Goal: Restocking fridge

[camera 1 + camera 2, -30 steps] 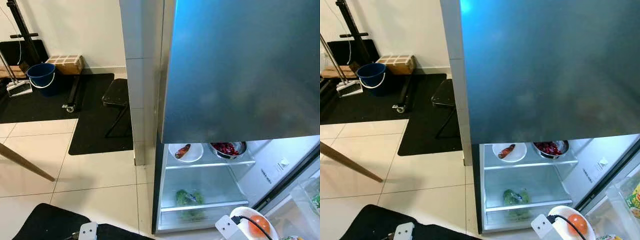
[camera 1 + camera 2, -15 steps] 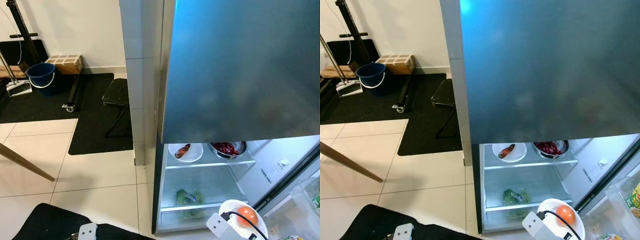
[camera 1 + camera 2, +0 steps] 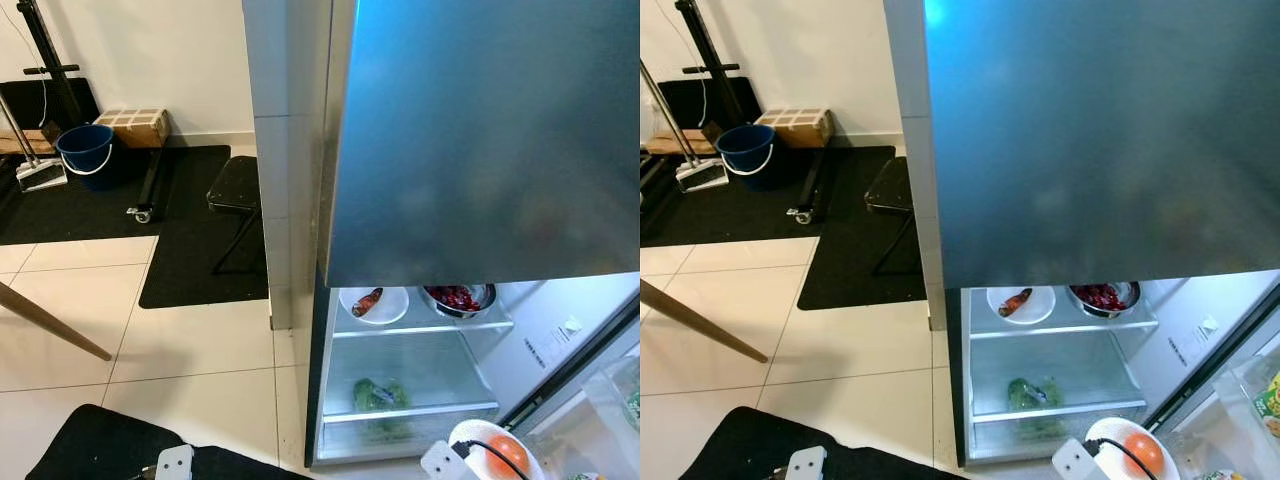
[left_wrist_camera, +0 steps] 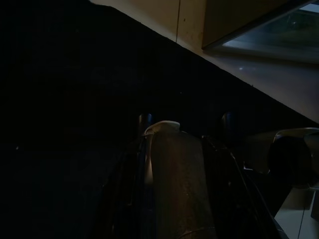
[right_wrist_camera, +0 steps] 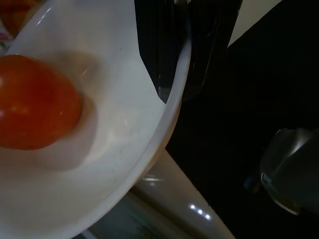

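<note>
One round orange-red tomato lies in one glossy white bowl, carried by the right gripper low in front of the open grey fridge; whether its fingers pinch the rim cannot be told. Inside the fridge, on its upper glass shelf, stand two dishes: a white plate with a reddish piece of food and a metal bowl of red food. One bunch of leafy greens lies on the shelf below. Left of the fridge, pale floor tiles meet black mats, one blue bucket and one cardboard box. The left gripper hangs in the dark, its fingers unclear.
</note>
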Robot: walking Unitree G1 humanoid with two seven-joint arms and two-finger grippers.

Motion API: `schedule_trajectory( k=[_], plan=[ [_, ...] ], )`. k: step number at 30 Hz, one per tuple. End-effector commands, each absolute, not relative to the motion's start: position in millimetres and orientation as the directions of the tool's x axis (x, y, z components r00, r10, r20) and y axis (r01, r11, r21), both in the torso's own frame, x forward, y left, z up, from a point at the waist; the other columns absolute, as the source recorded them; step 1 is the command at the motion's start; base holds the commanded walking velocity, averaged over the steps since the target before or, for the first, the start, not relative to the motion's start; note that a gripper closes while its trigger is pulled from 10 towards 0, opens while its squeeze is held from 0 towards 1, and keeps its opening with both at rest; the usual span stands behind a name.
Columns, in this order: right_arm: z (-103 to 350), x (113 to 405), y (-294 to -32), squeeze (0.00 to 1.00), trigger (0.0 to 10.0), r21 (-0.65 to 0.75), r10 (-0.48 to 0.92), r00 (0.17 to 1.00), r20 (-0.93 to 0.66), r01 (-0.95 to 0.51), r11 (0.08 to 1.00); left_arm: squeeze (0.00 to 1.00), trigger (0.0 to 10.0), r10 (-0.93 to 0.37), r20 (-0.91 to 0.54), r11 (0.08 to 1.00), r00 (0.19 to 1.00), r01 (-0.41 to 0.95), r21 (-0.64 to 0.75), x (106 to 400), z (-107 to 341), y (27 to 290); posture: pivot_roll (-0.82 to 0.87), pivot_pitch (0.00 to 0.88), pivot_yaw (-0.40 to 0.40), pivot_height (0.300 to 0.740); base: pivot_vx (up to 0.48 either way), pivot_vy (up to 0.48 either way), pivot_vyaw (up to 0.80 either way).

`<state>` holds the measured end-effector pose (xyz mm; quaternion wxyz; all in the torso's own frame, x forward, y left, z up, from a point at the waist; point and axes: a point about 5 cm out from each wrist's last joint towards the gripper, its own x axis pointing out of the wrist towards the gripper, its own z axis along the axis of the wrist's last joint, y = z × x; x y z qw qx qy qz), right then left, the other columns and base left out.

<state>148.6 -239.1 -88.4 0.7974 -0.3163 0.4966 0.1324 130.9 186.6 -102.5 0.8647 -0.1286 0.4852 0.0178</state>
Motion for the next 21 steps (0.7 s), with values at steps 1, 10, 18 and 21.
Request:
schedule_trajectory(
  k=[1,10,18,21],
  plan=[
    [-87.5,147.8,-243.8,0.0,10.0,-0.384,-0.123,0.474,-0.872,-0.505,0.773,0.0,10.0,-0.087,-0.854,0.969,0.512,-0.154,-0.191,125.0,-104.5,187.5,-0.04,0.0,-0.01,0.74,0.0,0.0,0.0],
    [-87.9,146.0,-245.0,0.0,10.0,-0.382,-0.129,0.468,-0.874,-0.497,0.779,0.0,10.0,-0.082,-0.855,0.971,0.513,-0.152,-0.184,125.7,-104.1,189.2,-0.04,0.0,-0.007,0.74,0.0,0.0,0.0],
    [-87.6,146.9,-244.7,0.0,10.0,-0.385,-0.129,0.471,-0.872,-0.5,0.776,0.0,10.0,-0.082,-0.855,0.972,0.511,-0.149,-0.182,125.7,-104.1,189.6,-0.04,0.0,-0.008,0.74,0.0,0.0,0.0],
    [-87.0,148.3,-244.9,0.0,10.0,-0.387,-0.13,0.474,-0.871,-0.498,0.776,0.0,10.0,-0.081,-0.856,0.973,0.511,-0.147,-0.18,126.2,-103.8,190.6,-0.04,0.0,-0.008,0.74,0.0,0.0,0.0]
  ],
)
